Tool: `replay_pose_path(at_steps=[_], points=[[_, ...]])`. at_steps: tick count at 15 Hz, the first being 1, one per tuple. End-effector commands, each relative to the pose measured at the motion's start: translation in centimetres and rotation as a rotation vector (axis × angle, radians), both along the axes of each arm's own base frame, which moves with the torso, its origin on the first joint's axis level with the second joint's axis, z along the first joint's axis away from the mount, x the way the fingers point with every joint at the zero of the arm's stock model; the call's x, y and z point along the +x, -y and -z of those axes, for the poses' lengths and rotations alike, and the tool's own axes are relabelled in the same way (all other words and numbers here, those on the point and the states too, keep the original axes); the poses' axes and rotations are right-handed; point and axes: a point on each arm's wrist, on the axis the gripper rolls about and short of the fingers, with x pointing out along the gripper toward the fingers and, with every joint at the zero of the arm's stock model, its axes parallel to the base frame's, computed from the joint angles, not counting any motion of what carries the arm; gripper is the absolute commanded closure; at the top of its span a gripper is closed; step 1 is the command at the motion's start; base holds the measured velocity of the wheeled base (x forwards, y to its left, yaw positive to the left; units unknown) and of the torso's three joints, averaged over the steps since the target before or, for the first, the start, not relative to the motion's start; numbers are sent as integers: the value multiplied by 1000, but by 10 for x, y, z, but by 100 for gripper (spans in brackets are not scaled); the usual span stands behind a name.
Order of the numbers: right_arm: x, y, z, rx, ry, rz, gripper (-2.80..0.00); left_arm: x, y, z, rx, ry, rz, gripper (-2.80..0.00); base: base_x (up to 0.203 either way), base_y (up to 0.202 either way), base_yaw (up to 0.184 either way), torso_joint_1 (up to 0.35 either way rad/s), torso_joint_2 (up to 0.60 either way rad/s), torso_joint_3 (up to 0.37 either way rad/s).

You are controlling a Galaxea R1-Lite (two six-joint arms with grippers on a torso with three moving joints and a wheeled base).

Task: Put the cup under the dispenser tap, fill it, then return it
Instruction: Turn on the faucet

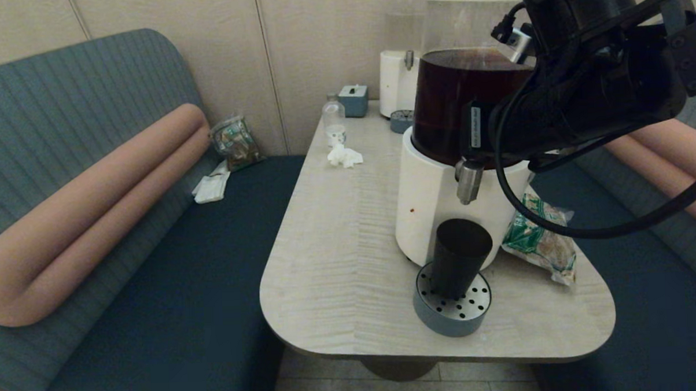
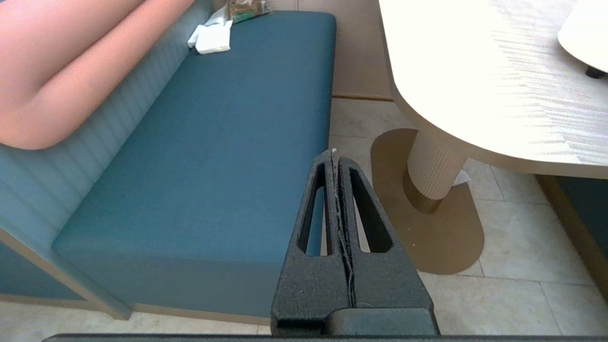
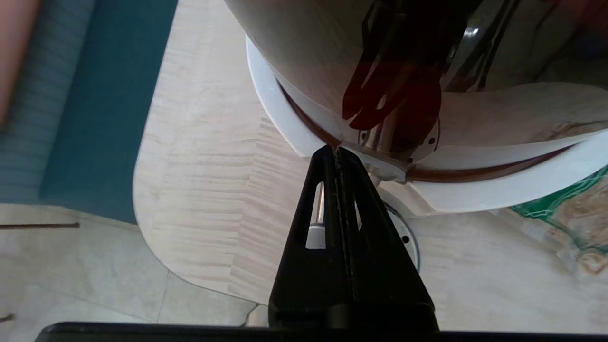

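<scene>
I see the booth first: blue benches (image 1: 170, 248) with a pink bolster (image 1: 88, 216) on either side of a pale wood table (image 1: 338, 248), tiled floor beneath. On the table, the large dispenser (image 1: 435, 198) stands with its white base and a tank of dark brown liquid; a paler dispenser (image 1: 398, 72) stands behind it near the wall.

My right arm reaches in above the tank, and the right gripper (image 3: 336, 151) has its fingers pressed flat together, holding nothing; its tip sits right at the rim where the tank meets the white base, just above the dispenser tap (image 1: 469, 181). I cannot tell whether it touches.

My left gripper (image 2: 334, 154) hangs parked beside the table, over the floor and bench edge, fingers also pressed together and empty.

The cup (image 1: 460, 258) stands upright on the round perforated drip tray (image 1: 453, 310), directly below the tap, not touching it.

A green snack bag (image 1: 537, 238) lies beside the base, and a clear bottle (image 1: 334, 122) and crumpled tissue (image 1: 344, 155) sit farther back.
</scene>
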Motion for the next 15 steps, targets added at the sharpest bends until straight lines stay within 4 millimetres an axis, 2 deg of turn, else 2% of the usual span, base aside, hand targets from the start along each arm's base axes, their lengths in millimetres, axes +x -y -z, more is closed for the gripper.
replay_pose_path(at_steps=[1, 15], points=[[-2, 1, -2, 50, -21, -4, 0, 0, 0, 0, 0, -1, 0, 0, 0, 0, 0, 0, 0, 0], [-4, 3, -2, 111, -66, -76, 0, 0, 0, 0, 0, -2, 0, 0, 0, 0, 0, 0, 0, 0]])
